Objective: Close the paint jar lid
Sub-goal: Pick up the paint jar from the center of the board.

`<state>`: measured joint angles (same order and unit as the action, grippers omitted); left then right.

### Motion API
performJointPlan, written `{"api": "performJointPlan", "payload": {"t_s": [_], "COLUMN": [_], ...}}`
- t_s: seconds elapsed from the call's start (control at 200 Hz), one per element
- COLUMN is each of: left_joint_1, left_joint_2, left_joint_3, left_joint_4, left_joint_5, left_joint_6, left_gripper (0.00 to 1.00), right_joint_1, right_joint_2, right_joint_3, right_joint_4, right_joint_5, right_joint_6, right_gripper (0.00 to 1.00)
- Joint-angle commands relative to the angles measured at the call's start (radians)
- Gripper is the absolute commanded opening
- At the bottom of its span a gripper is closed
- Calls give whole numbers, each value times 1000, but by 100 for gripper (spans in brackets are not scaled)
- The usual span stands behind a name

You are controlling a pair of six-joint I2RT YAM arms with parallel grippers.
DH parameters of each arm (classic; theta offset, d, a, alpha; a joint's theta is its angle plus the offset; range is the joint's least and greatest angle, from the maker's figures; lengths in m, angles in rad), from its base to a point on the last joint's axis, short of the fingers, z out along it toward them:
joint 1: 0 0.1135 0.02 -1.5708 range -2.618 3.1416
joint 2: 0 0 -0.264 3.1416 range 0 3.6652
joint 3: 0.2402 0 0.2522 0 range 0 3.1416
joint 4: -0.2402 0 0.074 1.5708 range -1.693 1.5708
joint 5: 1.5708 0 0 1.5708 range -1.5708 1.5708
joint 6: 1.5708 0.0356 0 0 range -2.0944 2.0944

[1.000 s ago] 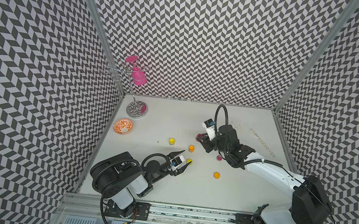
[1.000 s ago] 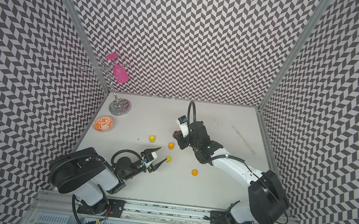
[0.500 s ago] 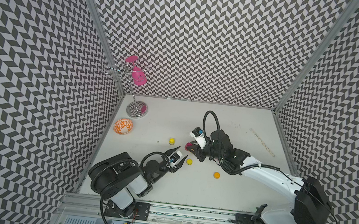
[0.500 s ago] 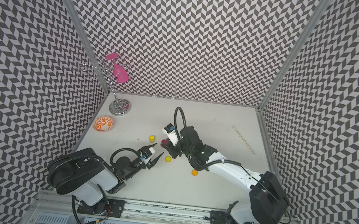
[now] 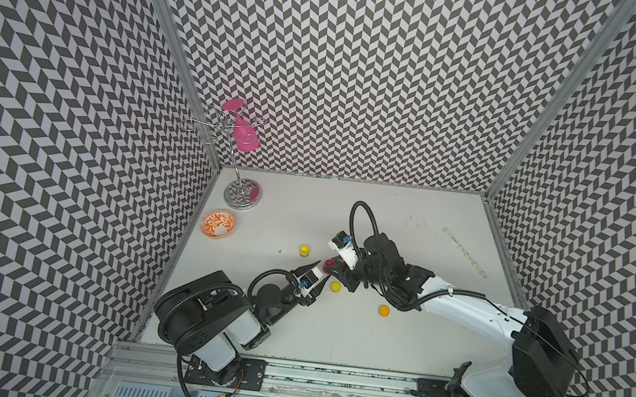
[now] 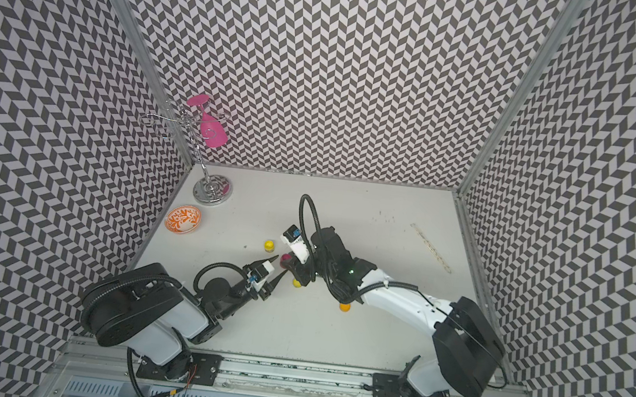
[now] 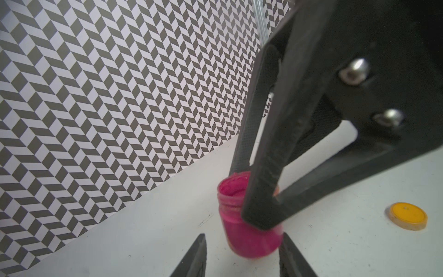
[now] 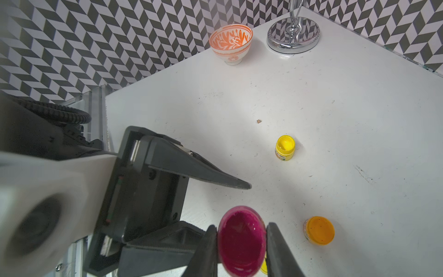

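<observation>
My right hand [image 8: 242, 225] clamps the open magenta paint jar [image 8: 241, 242], my left hand [image 7: 244, 238], spread open, brackets its base, and the lid is not on yet.

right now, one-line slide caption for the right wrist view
Right gripper clamps the lidless magenta paint jar, the open left gripper alongside.

Chrome stand base [image 8: 293, 36] is gleaming mirror-glossy; glazed bowl [image 8: 231, 42] is shining; table [image 8: 335, 120] is looking matt, scuffed; paint jar [image 7: 251, 239] is showing smeared plastic; right gripper's fingers [image 7: 266, 167] are looking matt, dimpled.
</observation>
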<state>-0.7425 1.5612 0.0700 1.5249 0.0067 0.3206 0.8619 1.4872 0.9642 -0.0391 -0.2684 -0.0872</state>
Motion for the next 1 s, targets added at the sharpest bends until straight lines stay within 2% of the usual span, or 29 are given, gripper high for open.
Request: {"api": "performJointPlan", "payload": {"t_s": [0.0,0.951,0.996], "left_joint_1": [3,5,5], "left_joint_2": [-21,-46,-47], "left_joint_3": [-9,-14,-13], "left_joint_4": [325,325,326], "left_joint_5": [55,-13,-10], "left_joint_6": [-9,-15,-13], "left_gripper": [48,41,38], "right_joint_1": [9,20,20], "right_joint_2": [9,21,21], "right_joint_3": [30,12,10], "right_joint_4": [34,100,102], "right_joint_5": [-3,-35,-39], "right_joint_6": [-10,27,29], "right_gripper": [30,27,27]}}
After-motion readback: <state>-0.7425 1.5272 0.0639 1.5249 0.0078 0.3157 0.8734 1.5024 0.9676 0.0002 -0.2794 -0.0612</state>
